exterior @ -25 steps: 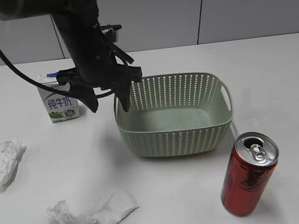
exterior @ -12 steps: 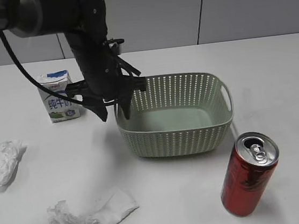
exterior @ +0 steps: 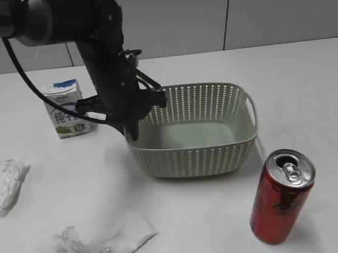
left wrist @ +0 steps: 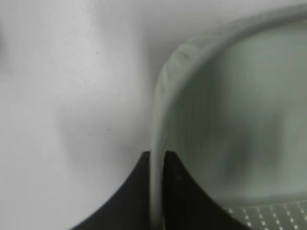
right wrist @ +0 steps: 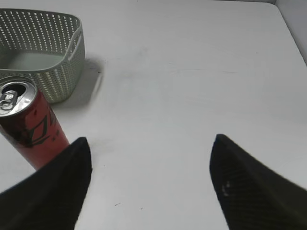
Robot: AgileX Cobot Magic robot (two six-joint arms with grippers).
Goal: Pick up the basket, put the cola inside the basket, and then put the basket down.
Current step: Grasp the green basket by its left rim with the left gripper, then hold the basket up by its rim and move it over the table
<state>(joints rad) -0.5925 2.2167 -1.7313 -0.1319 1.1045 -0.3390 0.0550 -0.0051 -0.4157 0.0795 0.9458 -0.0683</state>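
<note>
- Left tool [exterior: 133,125] pinching the basket [exterior: 194,130] by its left rim: one finger outside, one inside, thin wall clamped between them in the left wrist view [left wrist: 157,191].
- Gripped at the edge rather than a cut-out handle, likely to leave the mouth of the basket unobstructed for the can.
- Basket apparently on the counter [exterior: 311,86] or barely off it; cannot tell which.
- Cola [exterior: 282,196] upright, near the basket's front right corner, apart from it, pull-tab top up.
- Right tool [right wrist: 148,177] spread wide, hovering over bare counter just right of the cola [right wrist: 29,122], holding nothing.
- Milk carton [exterior: 65,109] and crumpled tissues [exterior: 103,242] off to the left, out of the way.
- Next call, by judgement: lift, then bring the can over.
</note>
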